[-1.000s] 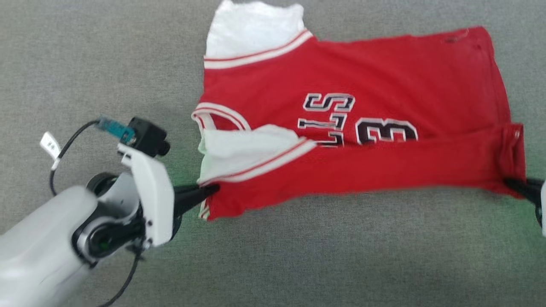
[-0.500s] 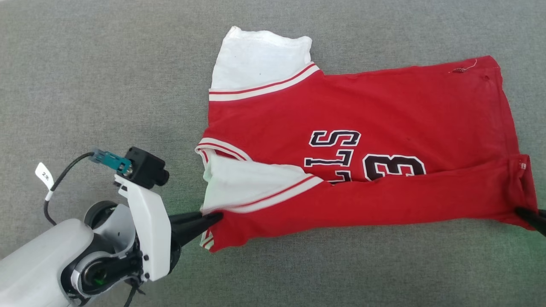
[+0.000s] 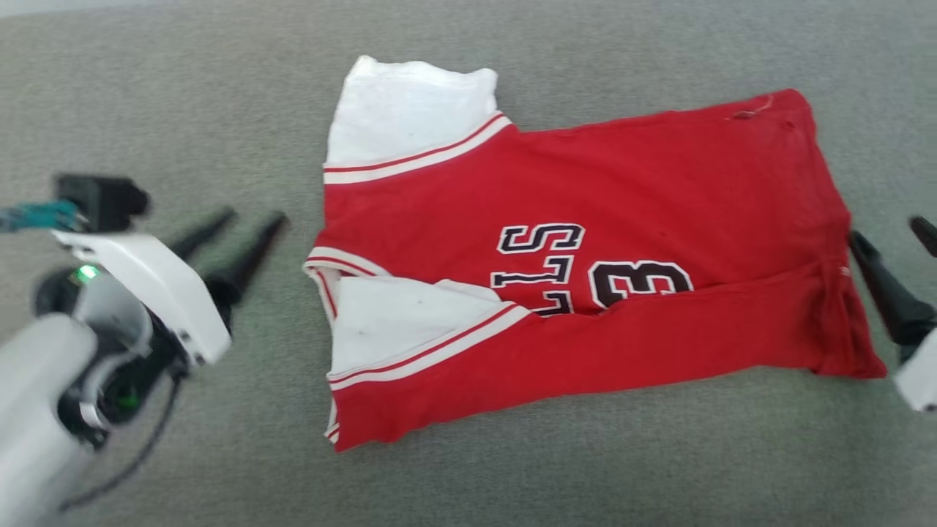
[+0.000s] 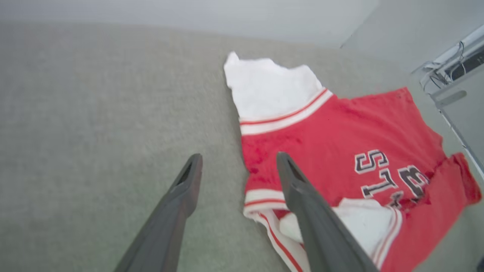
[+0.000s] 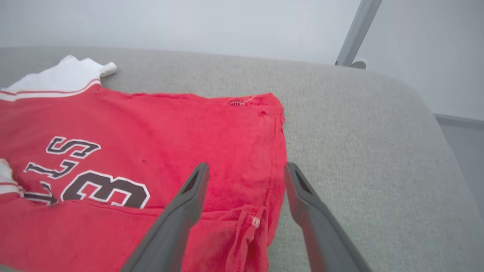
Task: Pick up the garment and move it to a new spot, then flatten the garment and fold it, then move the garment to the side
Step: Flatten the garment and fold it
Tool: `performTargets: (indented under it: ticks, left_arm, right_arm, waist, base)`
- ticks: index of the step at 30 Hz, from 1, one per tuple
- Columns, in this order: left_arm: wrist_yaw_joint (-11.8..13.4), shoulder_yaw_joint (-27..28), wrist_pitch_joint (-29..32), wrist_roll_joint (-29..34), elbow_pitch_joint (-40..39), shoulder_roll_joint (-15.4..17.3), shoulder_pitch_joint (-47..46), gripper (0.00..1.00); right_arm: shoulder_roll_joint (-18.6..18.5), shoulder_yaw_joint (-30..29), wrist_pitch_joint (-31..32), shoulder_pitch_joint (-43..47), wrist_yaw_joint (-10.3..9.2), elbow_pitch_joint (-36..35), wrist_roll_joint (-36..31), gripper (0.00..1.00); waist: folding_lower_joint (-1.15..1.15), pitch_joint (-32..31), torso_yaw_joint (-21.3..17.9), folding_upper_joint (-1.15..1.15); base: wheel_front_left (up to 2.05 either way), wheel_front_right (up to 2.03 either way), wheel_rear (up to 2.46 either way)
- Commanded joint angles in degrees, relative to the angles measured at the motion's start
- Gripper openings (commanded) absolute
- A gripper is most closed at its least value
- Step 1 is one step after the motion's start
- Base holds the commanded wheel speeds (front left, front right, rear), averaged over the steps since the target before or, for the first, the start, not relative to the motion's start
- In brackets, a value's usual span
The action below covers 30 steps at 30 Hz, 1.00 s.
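We read black, white-edged letters "LS" and a large "3" on the bright red soft jersey shirt point(image 5: 211, 132), left of the fingers point(image 5: 189, 204) of the right gripper point(image 5: 245, 168).

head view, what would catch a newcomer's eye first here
The bright red garment, with white sleeve ends and dark lettering, lies spread across the middle of the grey padded surface, its near edge folded up over part of the lettering. The left gripper stands open just off the garment's sleeve end, and the right gripper stands open at the opposite end.
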Motion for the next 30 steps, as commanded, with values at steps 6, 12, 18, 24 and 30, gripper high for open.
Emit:
performTargets:
  ticks: [6, 12, 18, 24, 30]
  left_arm:
    - [2.0, 4.0, -7.5, 3.6, 11.5, -4.2, -7.8, 1.00]
    - [-0.7, 1.4, -3.4, 8.4, 22.1, -6.6, -18.3, 1.00]
    - [-4.0, -2.4, 10.7, 8.2, 33.6, -9.1, -27.1, 1.00]
    - [-5.2, -3.6, 23.6, 5.9, 40.4, -10.6, -32.7, 1.00]
    - [-5.1, -6.6, 32.1, 7.9, 45.4, -11.5, -37.1, 1.00]
  right_arm:
    - [7.2, 3.3, -14.1, -4.2, -0.02, 2.4, -5.5, 1.00]
    - [12.2, 4.2, -21.0, -7.6, -0.02, 5.7, -6.5, 1.00]
    - [14.4, 5.4, -23.7, -9.2, -0.02, 9.0, -6.2, 1.00]
    - [14.7, 6.2, -24.7, -9.5, -0.02, 10.9, -5.6, 1.00]
    - [14.7, 7.3, -25.1, -10.3, -0.02, 12.0, -4.9, 1.00]
  waist:
    - [0.00, 1.3, -5.0, 0.00]
    - [0.00, 3.8, -10.0, 0.00]
    - [0.00, 6.0, -14.1, 0.00]
    - [0.00, 6.9, -15.9, 0.00]
    - [0.00, 7.9, -16.6, 0.00]
  base:
    - [0.00, 0.00, 0.00]
    - [0.00, 0.00, 0.00]
    - [0.00, 0.00, 0.00]
    - [0.00, 0.00, 0.00]
    - [0.00, 0.00, 0.00]
